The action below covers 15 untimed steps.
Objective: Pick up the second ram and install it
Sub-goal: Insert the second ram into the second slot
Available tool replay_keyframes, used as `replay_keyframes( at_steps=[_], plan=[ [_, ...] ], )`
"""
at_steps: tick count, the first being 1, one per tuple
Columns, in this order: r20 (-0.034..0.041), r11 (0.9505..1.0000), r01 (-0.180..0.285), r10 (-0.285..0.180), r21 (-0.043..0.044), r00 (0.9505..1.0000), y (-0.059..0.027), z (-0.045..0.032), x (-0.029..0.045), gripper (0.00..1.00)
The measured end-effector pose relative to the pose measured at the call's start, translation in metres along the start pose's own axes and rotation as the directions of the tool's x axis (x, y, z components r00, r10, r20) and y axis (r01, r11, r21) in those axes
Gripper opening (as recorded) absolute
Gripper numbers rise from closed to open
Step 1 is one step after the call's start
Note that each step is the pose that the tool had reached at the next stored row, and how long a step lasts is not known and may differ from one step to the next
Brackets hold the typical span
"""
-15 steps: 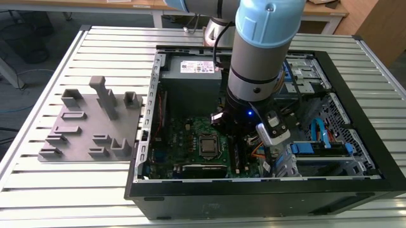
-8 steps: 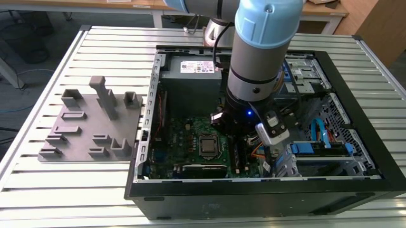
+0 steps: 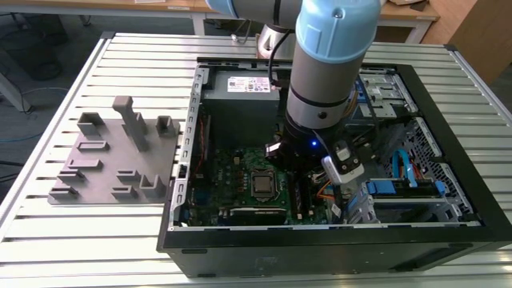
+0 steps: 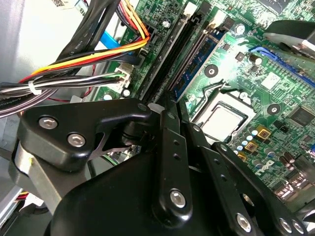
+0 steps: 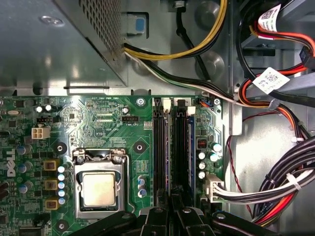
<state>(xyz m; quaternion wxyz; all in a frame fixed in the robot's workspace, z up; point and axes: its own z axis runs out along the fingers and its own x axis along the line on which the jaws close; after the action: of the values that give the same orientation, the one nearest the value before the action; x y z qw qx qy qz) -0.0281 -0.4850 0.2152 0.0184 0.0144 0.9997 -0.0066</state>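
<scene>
Black gripper stands over the memory slots, at 3 o'clock of the processor, probably seating the second ram; its jaws are shut.

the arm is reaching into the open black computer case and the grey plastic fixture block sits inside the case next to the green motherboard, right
Not quite. In the exterior view the grey plastic fixture block sits outside the open black computer case, on the slatted metal table at the view's left. The arm does reach in over the green motherboard.
</scene>
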Motion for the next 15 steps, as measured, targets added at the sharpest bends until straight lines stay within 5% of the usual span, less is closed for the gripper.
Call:
replay_keyframes(
  at_steps=[15],
  plan=[
    [0.0,1.0,0.001,-0.001,-0.0001,1.0,0.0046,0.0024,0.0002,0.14]
  ],
)
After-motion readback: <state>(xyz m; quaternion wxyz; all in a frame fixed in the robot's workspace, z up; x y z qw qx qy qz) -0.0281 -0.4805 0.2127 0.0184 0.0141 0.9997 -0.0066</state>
